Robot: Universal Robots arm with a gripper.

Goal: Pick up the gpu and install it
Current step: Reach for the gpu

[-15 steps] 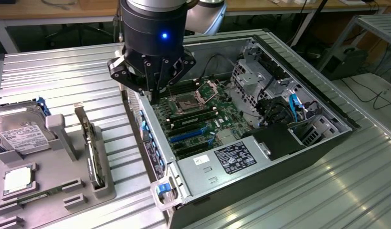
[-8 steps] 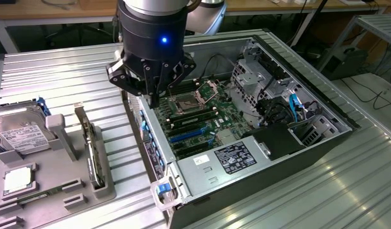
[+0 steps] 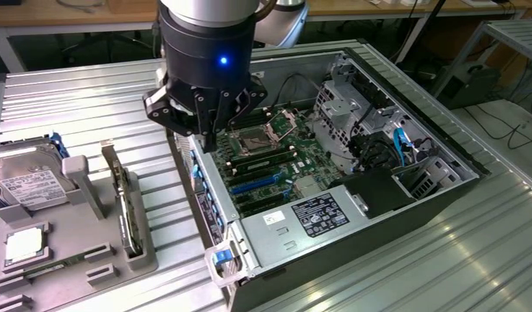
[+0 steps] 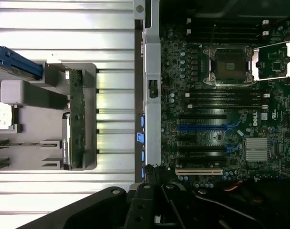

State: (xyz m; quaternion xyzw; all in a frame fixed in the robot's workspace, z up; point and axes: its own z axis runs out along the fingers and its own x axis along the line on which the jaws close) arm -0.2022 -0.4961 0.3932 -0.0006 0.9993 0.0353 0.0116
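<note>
While the gpu (image 3: 125, 201) stands upright in its holder (image 3: 71, 234) for easy gripping, the end effector (image 3: 209, 140) hovers empty, pressed together.

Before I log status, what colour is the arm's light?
The light is blue; exterior view shows it best.

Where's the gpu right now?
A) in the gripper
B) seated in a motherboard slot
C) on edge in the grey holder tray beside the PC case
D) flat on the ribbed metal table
C: the thin green card with a silver end bracket stands on edge in the grey plastic holder tray, outside the open black computer case; the shut gripper holds nothing.
</note>
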